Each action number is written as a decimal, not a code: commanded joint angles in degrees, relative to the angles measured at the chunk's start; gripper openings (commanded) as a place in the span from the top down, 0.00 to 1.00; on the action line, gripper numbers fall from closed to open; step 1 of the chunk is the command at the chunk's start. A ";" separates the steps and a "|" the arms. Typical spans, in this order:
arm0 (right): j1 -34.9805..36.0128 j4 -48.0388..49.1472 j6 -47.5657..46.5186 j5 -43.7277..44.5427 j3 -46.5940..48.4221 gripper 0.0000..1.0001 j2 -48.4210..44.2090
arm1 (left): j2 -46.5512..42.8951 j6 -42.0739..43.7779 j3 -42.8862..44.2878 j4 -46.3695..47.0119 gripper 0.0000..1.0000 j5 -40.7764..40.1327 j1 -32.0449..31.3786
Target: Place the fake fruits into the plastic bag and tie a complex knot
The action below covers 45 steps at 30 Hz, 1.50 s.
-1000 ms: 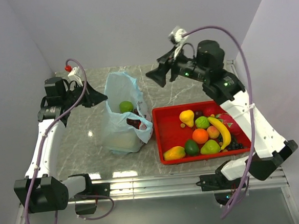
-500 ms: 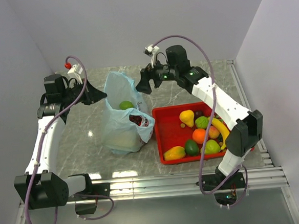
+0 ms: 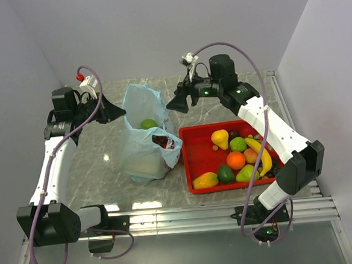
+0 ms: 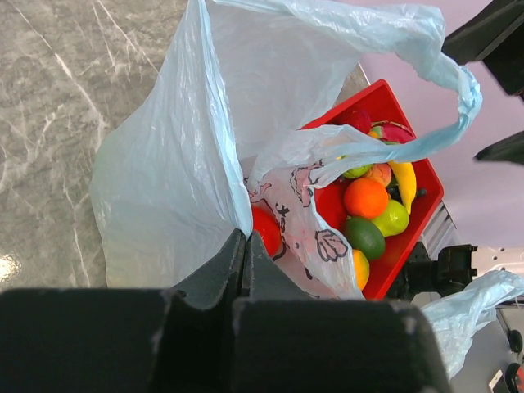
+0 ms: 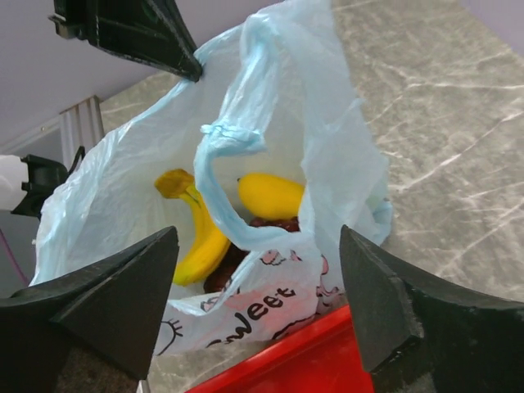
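Left wrist: left gripper (image 4: 242,243) clamps its jaws on the plastic bag (image 4: 155,188) rim, propping it open. Right gripper (image 5: 256,237) hovers, jaws apart.

I see the thin light-blue plastic bag (image 3: 138,154) standing on the grey marbled surface (image 3: 98,163), just left of the red rectangular plastic tray (image 3: 194,156). In both lie small glossy plastic fruits (image 3: 235,160).

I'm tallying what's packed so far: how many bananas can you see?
2. The first banana lies inside the plastic bag; the second banana lies in the red tray, toward its right side. Others may be hidden under fruit.
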 commanded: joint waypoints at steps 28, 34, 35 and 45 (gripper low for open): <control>7.94 18.58 32.97 -10.35 17.76 1.00 7.05 | 13.97 11.93 20.50 -7.98 0.98 3.49 10.92; 6.89 17.00 31.40 -4.81 15.21 1.00 8.19 | 12.13 12.12 22.10 -8.68 0.45 10.69 14.17; 6.54 15.78 30.79 -3.24 14.77 1.00 8.37 | 9.61 12.29 21.92 -9.12 0.39 10.87 14.61; 2.84 13.49 27.01 -0.94 11.87 1.00 7.93 | -4.03 13.77 19.37 -22.63 0.20 6.14 24.45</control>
